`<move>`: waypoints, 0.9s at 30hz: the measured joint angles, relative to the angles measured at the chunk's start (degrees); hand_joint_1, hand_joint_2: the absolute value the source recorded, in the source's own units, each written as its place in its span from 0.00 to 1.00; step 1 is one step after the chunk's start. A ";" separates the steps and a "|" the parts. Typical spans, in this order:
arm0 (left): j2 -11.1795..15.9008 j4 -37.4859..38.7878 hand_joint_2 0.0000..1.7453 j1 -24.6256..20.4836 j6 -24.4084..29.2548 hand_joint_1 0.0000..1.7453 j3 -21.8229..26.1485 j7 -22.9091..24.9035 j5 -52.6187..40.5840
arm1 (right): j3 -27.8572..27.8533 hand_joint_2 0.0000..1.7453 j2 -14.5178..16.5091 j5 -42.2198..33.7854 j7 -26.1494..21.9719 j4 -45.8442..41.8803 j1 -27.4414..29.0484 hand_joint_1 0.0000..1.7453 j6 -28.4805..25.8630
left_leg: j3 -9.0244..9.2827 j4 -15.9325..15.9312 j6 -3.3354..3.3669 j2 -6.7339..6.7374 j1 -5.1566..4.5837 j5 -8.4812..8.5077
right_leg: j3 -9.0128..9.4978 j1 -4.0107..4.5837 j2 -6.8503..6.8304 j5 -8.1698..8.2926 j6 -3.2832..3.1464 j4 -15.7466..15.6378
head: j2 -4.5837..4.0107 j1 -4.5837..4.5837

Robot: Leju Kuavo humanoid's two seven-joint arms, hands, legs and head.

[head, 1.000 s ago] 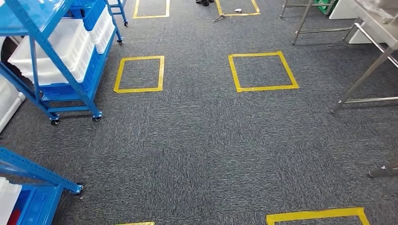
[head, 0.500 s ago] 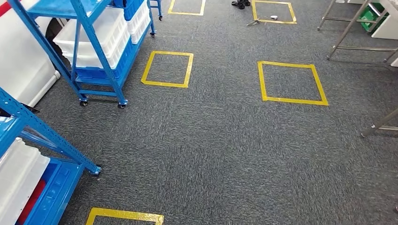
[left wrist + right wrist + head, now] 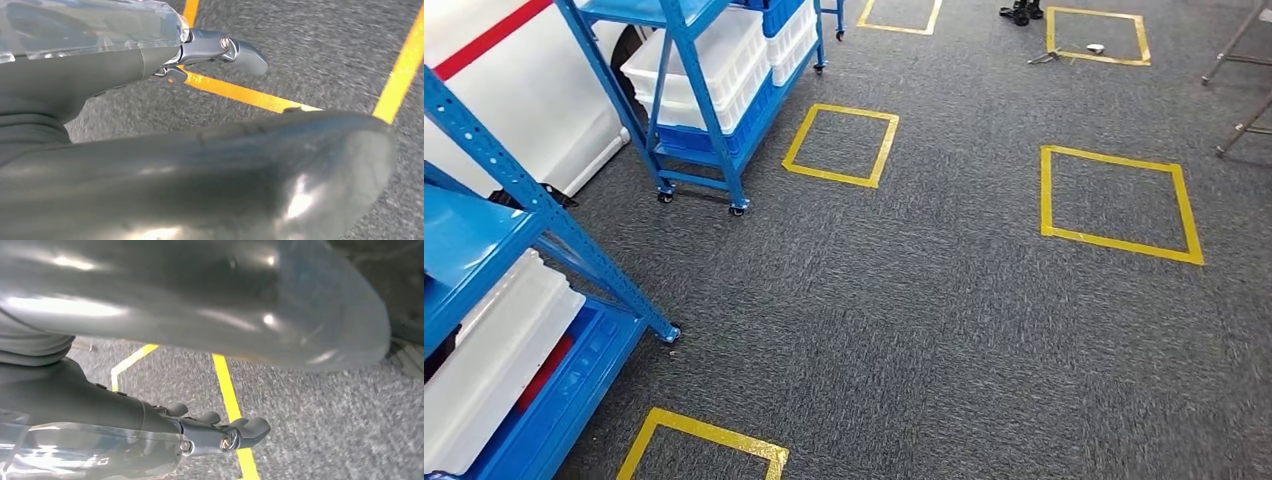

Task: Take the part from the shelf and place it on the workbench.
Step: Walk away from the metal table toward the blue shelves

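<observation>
Both robot hands hung empty at the robot's sides: the left robot hand (image 3: 220, 50) and the right robot hand (image 3: 220, 432) each pointed down at the carpet, dark fingers loosely curved and apart, nothing between them. Over the last second the whole head view had swung, so the camera, not the furniture, had turned. The near blue shelf (image 3: 524, 300) had come much further into the lower left of the picture, and the wheeled blue rack (image 3: 714, 100) with white bins had slid toward the top middle. The steel legs (image 3: 1244, 60) seen earlier on the right had almost left the frame; they probably belonged to the desk, though too little showed to be sure. The robot therefore seemed to be turning toward the shelves, with the pick not yet begun. The part itself could not be made out; a white bin (image 3: 494, 360) and something red beside it sat on the near shelf's lower level, and it presumably lay among such bins.
</observation>
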 joint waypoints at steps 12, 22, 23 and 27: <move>0.73 0.00 0.00 -0.35 -0.53 0.00 0.02 0.14 0.09 | 0.10 0.00 0.65 0.54 0.69 -0.04 -1.52 0.00 0.26 | 8.23 -16.93 3.40 2.28 -0.73 8.25 | 0.18 0.59 -2.24 -3.17 2.08 2.99 | 0.00 0.02; 0.76 0.00 0.00 -0.78 -1.48 0.00 -0.06 0.46 -0.41 | 0.10 0.00 0.91 0.16 1.27 -0.03 -1.09 0.00 1.13 | 7.18 -15.34 2.00 -5.29 -0.11 8.12 | -0.69 -1.22 6.17 -0.22 3.11 1.86 | 0.00 0.02; 0.75 0.00 0.00 -0.82 -1.49 0.00 -0.12 0.43 -0.66 | 0.10 0.00 0.91 0.04 1.20 -0.03 -1.08 0.00 1.14 | 6.91 -15.27 1.56 -5.82 -0.07 8.15 | -0.63 -1.08 6.32 -0.33 2.81 1.48 | 0.00 0.01; 0.61 0.00 0.00 -0.72 -1.56 0.00 -0.57 0.36 -1.16 | 0.80 0.00 0.73 3.32 1.07 -0.04 -1.14 0.00 1.85 | 5.72 -13.69 0.32 -4.94 0.15 7.19 | -0.49 -1.05 3.68 0.14 1.12 0.93 | 0.00 0.01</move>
